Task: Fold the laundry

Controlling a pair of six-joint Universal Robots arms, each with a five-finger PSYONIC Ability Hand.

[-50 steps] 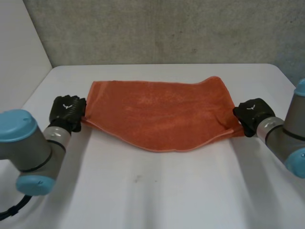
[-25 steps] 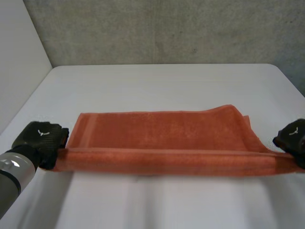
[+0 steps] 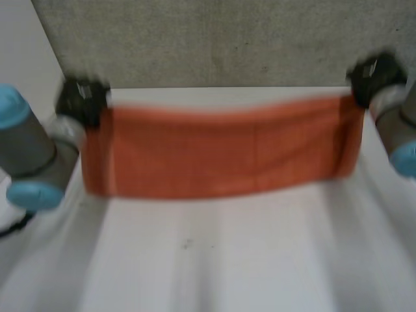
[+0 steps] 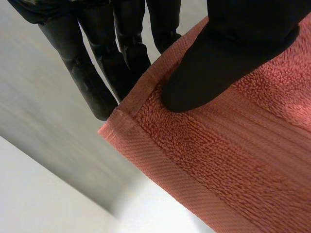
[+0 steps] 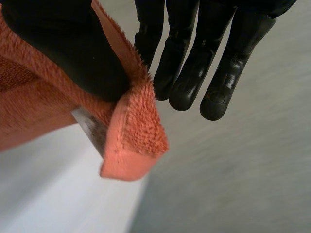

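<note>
Orange terry towel (image 3: pixel 221 153) raised off white bench (image 3: pixel 214 260) since earlier frame, hung stretched above bench. Top corners pinched by left hand (image 3: pixel 81 101), right hand (image 3: pixel 374 75). Risk: shallow right pinch slipped in swing, corner dropped.

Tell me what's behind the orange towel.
The white table's far edge and the grey wall show above the towel; the table stretch directly behind it is covered.

Orange terry towel (image 3: pixel 221 153), hanging spread wide in the air, being pinched at its 2 top corners, hems showing.
</note>
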